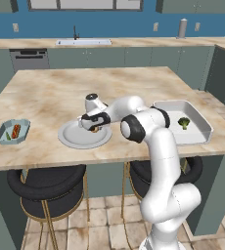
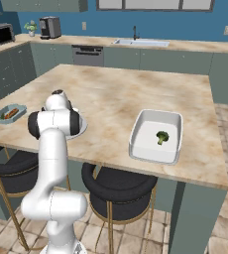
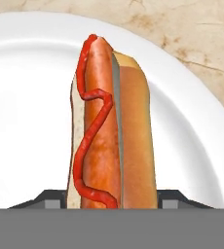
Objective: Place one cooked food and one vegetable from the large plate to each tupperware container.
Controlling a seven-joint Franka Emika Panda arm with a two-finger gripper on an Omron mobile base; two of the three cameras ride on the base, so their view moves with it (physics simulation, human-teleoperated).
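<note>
On the marble island (image 1: 46, 97), the white tub (image 1: 202, 124) sits at the arm's right with broccoli (image 1: 184, 122) inside; teal tub (image 1: 2, 136) well apart at the left, already filled; plate (image 1: 70, 139) between them, under the gripper (image 1: 93, 128). Hot dog (image 3: 111, 131) lies on the plate, long axis running straight away between the fingertips (image 3: 49, 198), which flank its near end; contact cannot be told. Likely next: lift rightward to the white tub.

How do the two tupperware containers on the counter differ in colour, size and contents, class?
The small teal tub is pale teal and little; the white tub is white, rectangular and much larger. The teal tub holds a hot dog and something green; the white tub holds broccoli alone. Both sit open on the counter.
</note>
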